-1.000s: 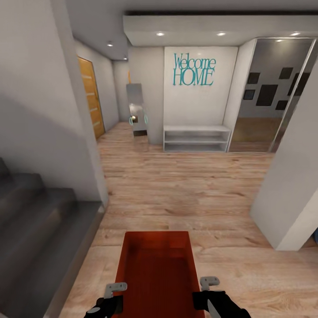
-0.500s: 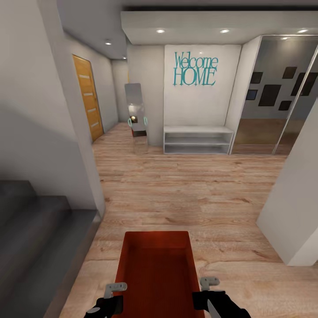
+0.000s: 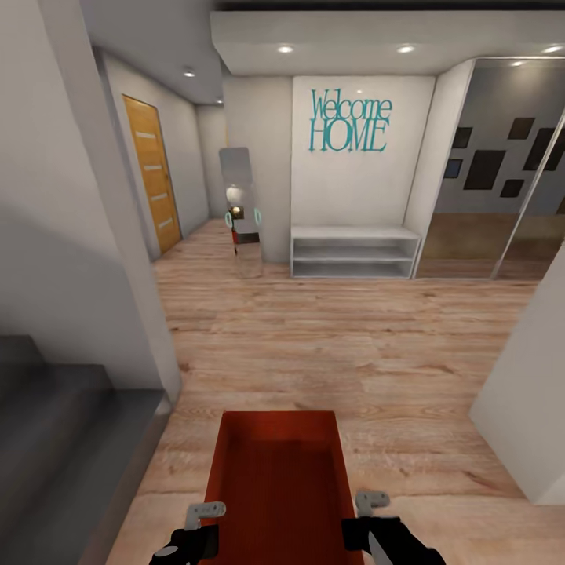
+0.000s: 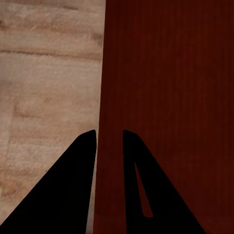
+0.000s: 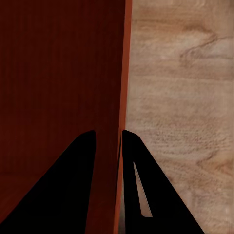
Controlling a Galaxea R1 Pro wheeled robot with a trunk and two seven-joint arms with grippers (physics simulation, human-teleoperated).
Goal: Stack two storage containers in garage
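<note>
Carrying one orange-red bin through a hallway, held between both claws above the light wood plank floor.

Item: open-topped bin, long axis pointing away from the robot, low in the head view. Left claw clamped on the bin's left wall, one finger outside over the planks, one inside. Right claw clamped on the right wall in the same manner. Surroundings: white wall with teal "Welcome HOME" lettering ahead; low white open shelf beneath it; tall narrow mirror just left of the shelf; orange wooden door farther left; dark grey stair steps at near left; mirrored sliding panels at right; white wall corner at near right.
</note>
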